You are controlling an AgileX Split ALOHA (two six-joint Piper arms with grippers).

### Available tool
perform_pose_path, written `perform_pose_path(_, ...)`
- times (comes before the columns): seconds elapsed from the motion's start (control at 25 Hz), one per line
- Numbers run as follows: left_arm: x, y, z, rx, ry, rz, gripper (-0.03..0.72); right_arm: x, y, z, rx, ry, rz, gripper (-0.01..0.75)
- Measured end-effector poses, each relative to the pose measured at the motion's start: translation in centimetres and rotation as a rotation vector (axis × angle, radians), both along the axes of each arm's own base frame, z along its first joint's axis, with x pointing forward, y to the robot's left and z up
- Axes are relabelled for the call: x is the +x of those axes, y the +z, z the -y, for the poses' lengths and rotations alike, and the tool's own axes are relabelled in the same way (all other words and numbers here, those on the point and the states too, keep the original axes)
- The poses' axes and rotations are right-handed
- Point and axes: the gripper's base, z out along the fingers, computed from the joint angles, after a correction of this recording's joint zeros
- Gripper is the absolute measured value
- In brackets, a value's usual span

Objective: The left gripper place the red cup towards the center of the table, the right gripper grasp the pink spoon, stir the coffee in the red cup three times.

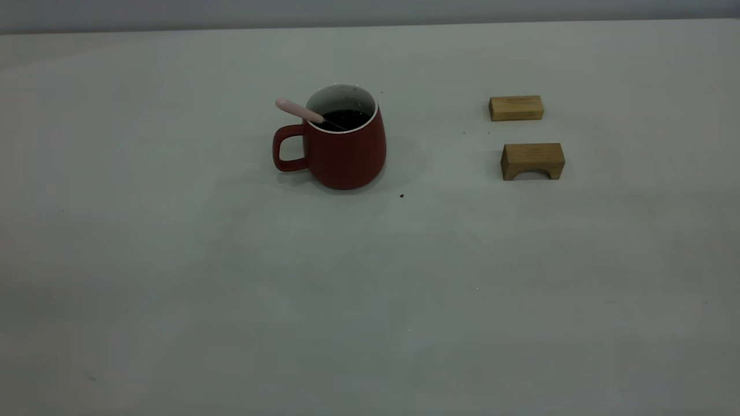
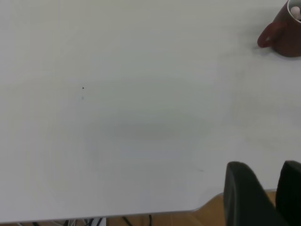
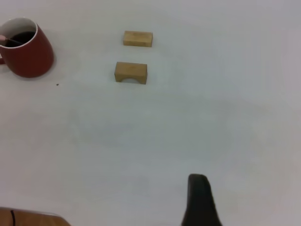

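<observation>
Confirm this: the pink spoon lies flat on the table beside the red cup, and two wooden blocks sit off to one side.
Not quite. The pink spoon is not on the table; it stands in the red cup, leaning on the rim, as the exterior view shows. The two wooden blocks do sit off to one side.

The pink spoon [image 1: 299,110] bowl is sunk in the coffee [image 1: 346,119], unseen.

We see a dark red cup [image 1: 346,151] with a white inside, near-black coffee [image 1: 346,118], a pale pink spoon [image 1: 299,110] — and two tan wooden blocks [image 1: 515,108] on a pale grey table [image 1: 231,289].
</observation>
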Motion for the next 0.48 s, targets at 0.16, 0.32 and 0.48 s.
perform_pose_path(0.16,0.0,0.0,0.0,0.0,0.0,0.0,0.244,0.0,-0.01,0.07,-0.001,-0.008,-0.001,0.578)
perform_pose_path(0.32,0.0,0.0,0.0,0.0,0.0,0.0,0.244,0.0,-0.01,0.09,0.0,-0.012,-0.001,0.578)
perform_pose_path(0.48,0.0,0.0,0.0,0.004,-0.003,0.0,0.244,0.0,-0.01,0.09,-0.001,-0.013,-0.002,0.578)
